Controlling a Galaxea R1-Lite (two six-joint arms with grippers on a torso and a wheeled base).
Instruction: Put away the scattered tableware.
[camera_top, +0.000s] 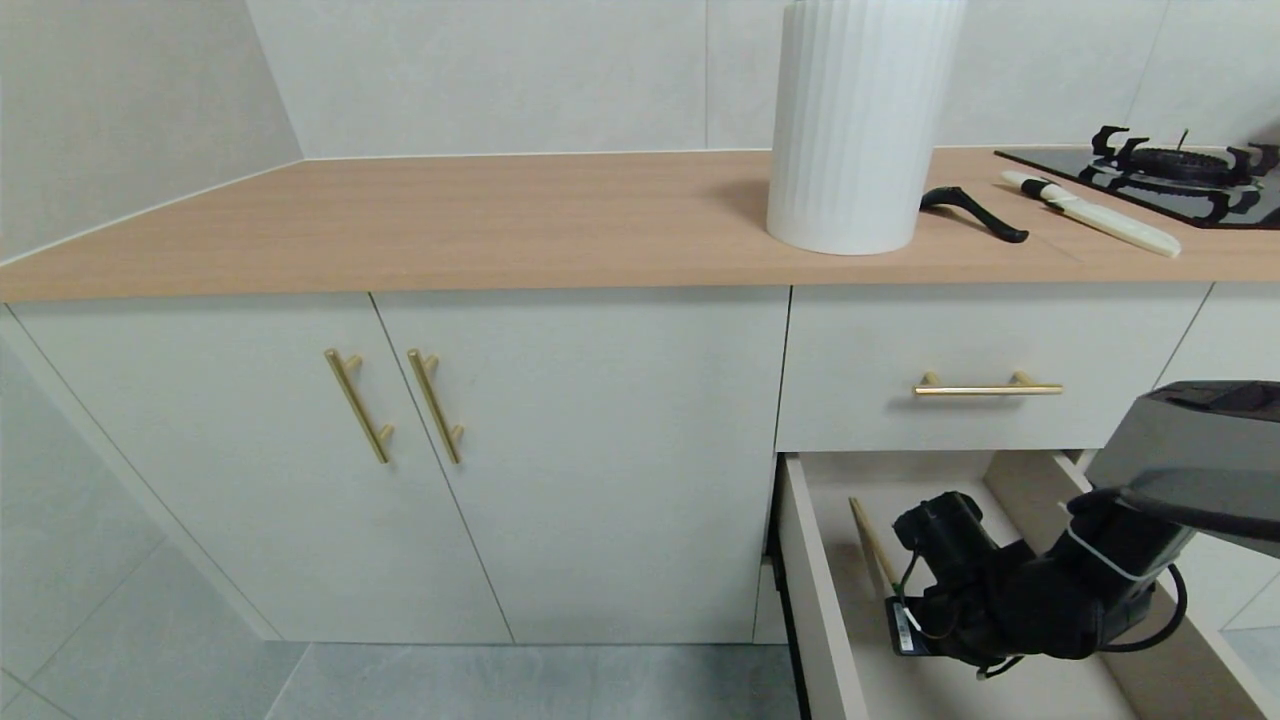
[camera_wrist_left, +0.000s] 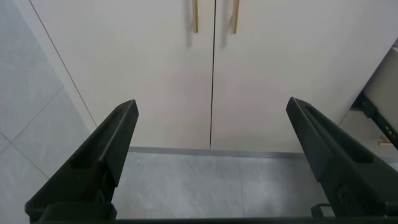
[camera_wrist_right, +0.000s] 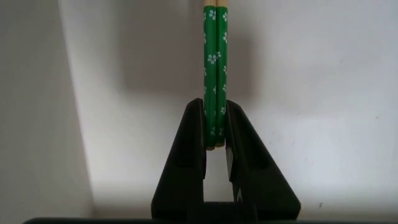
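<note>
Kitchen counter (camera_top: 450, 220) with one lower drawer (camera_top: 815, 580) pulled out: chopsticks held inside it for stowing.

A pair of green, paw-print chopsticks (camera_wrist_right: 215, 68) is clamped side by side near one end between the nearly closed jaws of the right gripper (camera_wrist_right: 216, 124), low inside the drawer beside its left wall. The pair is judged to be held flat and lengthwise so that it can be laid along the drawer floor; contact with the floor cannot be confirmed. The left gripper (camera_wrist_left: 211, 106) is spread wide and holds nothing, parked facing the cabinet doors (camera_wrist_left: 155, 74). A white knife (camera_top: 1095, 212) and a black utensil (camera_top: 975, 210) are noted on the counter beside a white ribbed container (camera_top: 855, 120), not yet put away.
</note>
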